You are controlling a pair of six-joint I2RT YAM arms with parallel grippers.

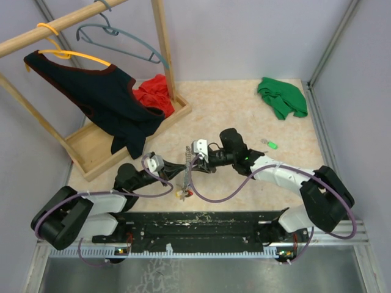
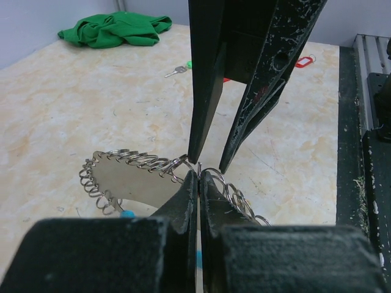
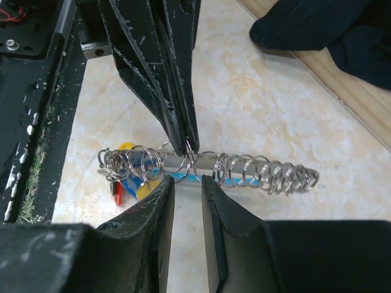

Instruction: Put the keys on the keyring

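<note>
The left gripper [image 2: 199, 178] is clenched on the keyring [image 3: 256, 173], its two fingers pressed together on one silvery ring about midway along the coil. The keyring sits between the two arms, at the middle of the table [image 1: 232, 116] close to its near edge, and it is held up off the marbled top. A light-blue strip runs inside the coil, and a cluster of blue, yellow and red tags [image 3: 131, 186] hangs at one end. The right gripper [image 3: 186, 186] meets the left one head-on, its jaws a little apart, with one tip on each side of the pinched ring. Whether they press on the coil or only straddle it, I cannot tell. The green-headed key [image 1: 272, 144] lies flat on the table, well apart from the keyring to the right and farther back, not on the ring. Beyond it, in the far right corner, is a crumpled green cloth [image 1: 281, 97]. A red plastic piece [image 2: 304, 61] lies by the black rail at the near edge.
</note>
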